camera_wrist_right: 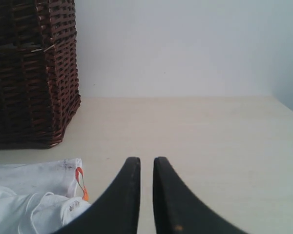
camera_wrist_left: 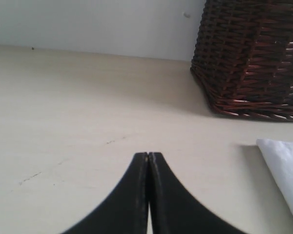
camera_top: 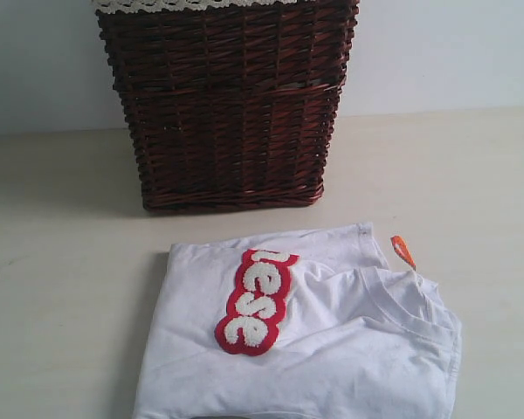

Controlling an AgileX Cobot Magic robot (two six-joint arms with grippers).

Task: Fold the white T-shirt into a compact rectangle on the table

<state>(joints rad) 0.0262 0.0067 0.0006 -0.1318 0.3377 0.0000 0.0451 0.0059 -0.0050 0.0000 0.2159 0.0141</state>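
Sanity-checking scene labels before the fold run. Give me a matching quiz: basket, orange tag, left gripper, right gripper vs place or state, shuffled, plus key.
Things:
1. wicker basket
2. orange tag
3. left gripper
4. right gripper

Place or state:
A. fingers pressed together, holding nothing
B. sticks out of the white T-shirt near the collar
C. narrow gap between the fingers, nothing in it
D. stands on the table, beyond the shirt in the exterior view

Pairs: 1-D, 2-B, 3-A, 4-C

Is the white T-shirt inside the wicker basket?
No, the white T-shirt lies on the table in front of the wicker basket.
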